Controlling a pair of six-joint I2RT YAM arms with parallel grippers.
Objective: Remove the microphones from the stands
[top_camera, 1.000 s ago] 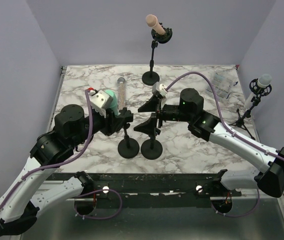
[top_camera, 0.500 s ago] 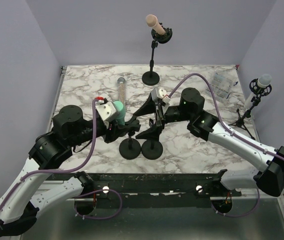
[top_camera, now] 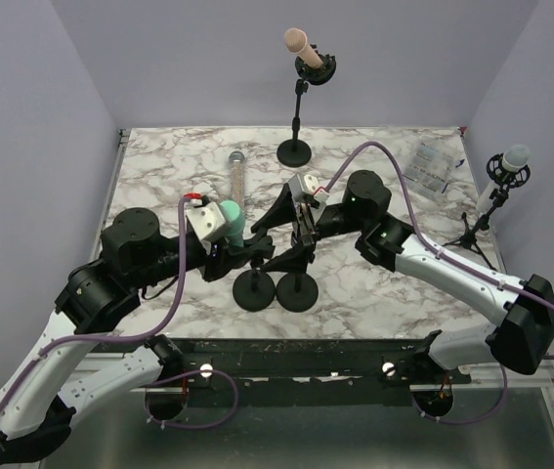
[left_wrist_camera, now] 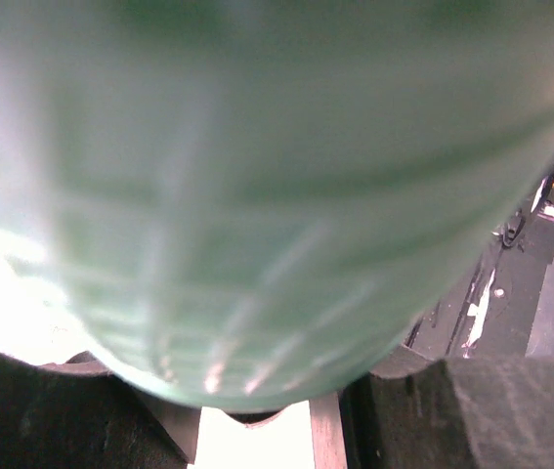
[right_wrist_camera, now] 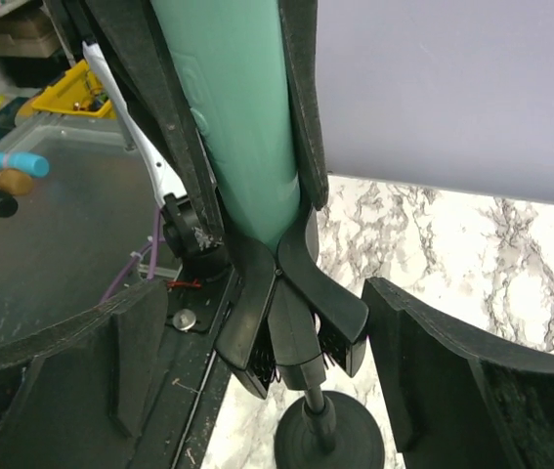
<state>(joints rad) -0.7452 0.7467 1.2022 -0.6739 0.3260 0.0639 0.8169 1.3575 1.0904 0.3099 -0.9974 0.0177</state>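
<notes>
top view, microphone: the teal microphone (top_camera: 230,217) stands over the near part of the table (top_camera: 384,293), left of the middle, with its head leaning toward the left arm.
top view, left gripper: the left gripper (top_camera: 226,233) is clenched round the microphone's body.
top view, right gripper: the right gripper (top_camera: 289,233) has its jaws spread and sits just right of the microphone, near the top of the stand.
top view, bases: the left base (top_camera: 253,291) and the right base (top_camera: 297,291) sit side by side near the near edge (from above I cannot tell which one carries the microphone).
left wrist view, microphone: a blurred teal surface fills nearly the whole view. The left gripper's own pads (left_wrist_camera: 482,410) show only along the bottom.
right wrist view, stand: the stand (right_wrist_camera: 318,420) rises from its round foot to the clip (right_wrist_camera: 291,303), which lies between the right gripper's fingers (right_wrist_camera: 452,381). The clip is apart from both fingers.
right wrist view, long axis: the microphone's tail is seated in the clip. Its body runs up from there, tilted a little to the left, with black fingers along both of its sides.
relation that matters: the left arm already has the microphone. The right gripper flanks the clip below and grips nothing.
judgement: the microphone probably has to be drawn out along its own axis, up and away from the clip. The right jaws look placed to pin the stand first, so that it does not lift with the microphone.
</notes>
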